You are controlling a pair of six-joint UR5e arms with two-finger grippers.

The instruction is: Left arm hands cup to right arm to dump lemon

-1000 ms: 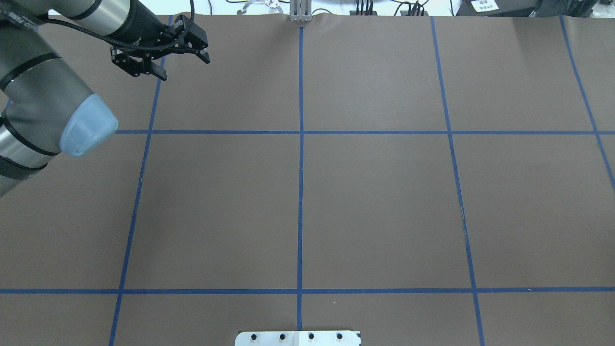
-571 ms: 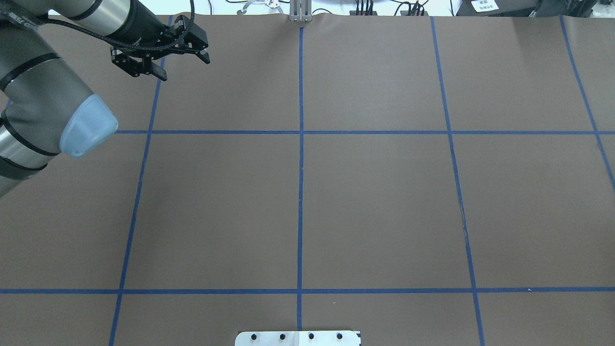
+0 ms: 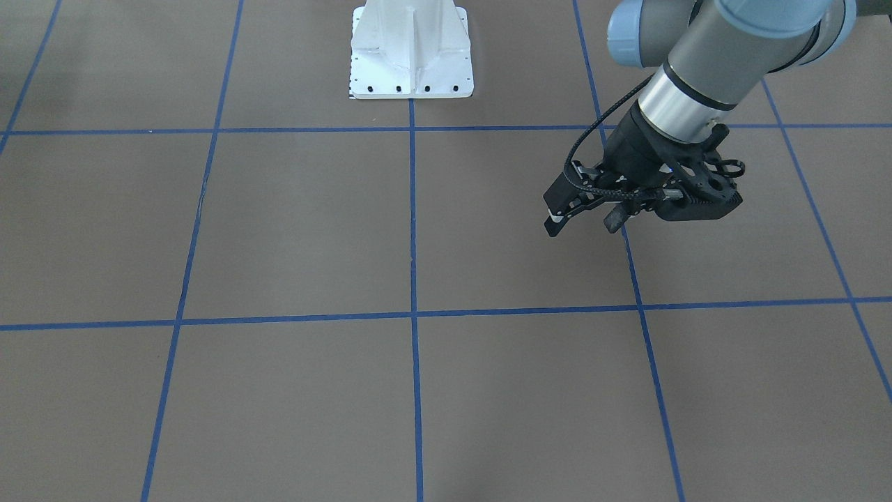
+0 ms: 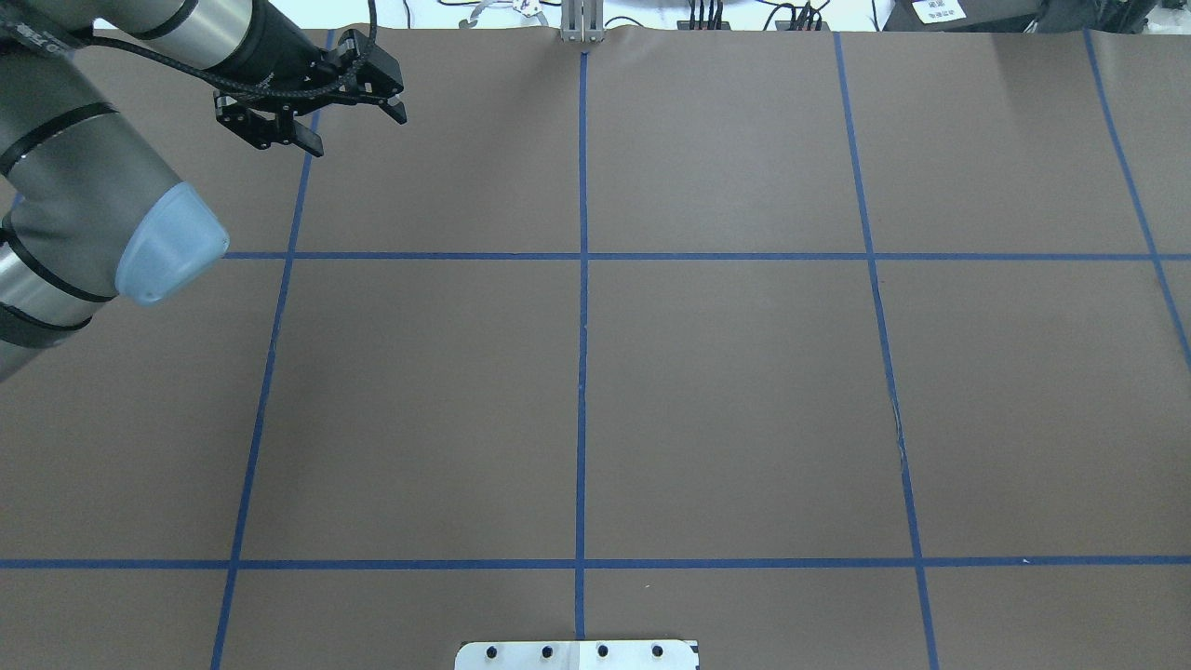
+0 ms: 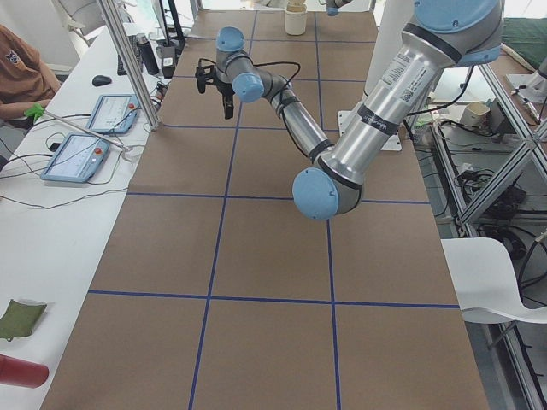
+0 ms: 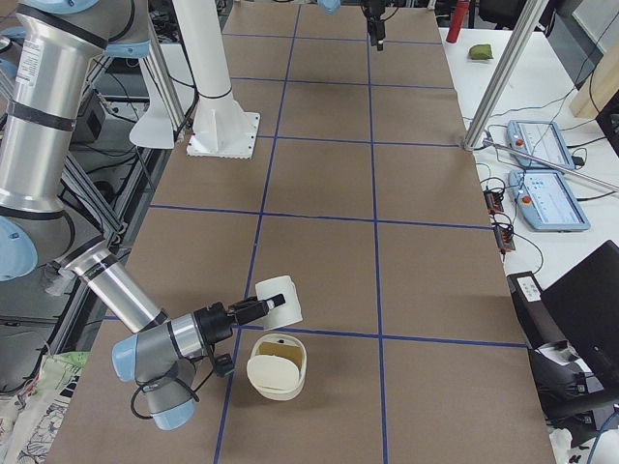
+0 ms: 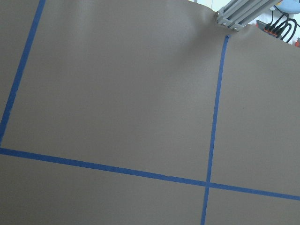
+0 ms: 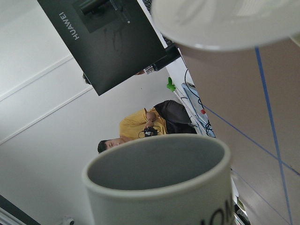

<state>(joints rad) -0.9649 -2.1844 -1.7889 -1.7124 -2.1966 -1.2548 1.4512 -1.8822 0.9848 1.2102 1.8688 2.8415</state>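
My left gripper (image 4: 358, 132) hangs open and empty over the far left of the brown table; it also shows in the front-facing view (image 3: 582, 226). In the exterior right view the near right arm's gripper (image 6: 253, 309) has the white cup (image 6: 278, 301) at its tip, tipped on its side above a white bowl (image 6: 277, 379). I cannot tell there whether it is shut. The right wrist view shows the cup (image 8: 159, 187) close up with a grey, empty-looking inside. A yellowish patch (image 6: 275, 358) lies in the bowl; I cannot tell if it is the lemon.
The white robot base (image 3: 411, 49) stands at the table's near middle edge. Blue tape lines (image 4: 582, 372) grid the brown table. Tablets (image 6: 542, 198), cables and an aluminium post (image 6: 498, 87) lie along the far edge. An operator (image 5: 17, 68) sits beyond it.
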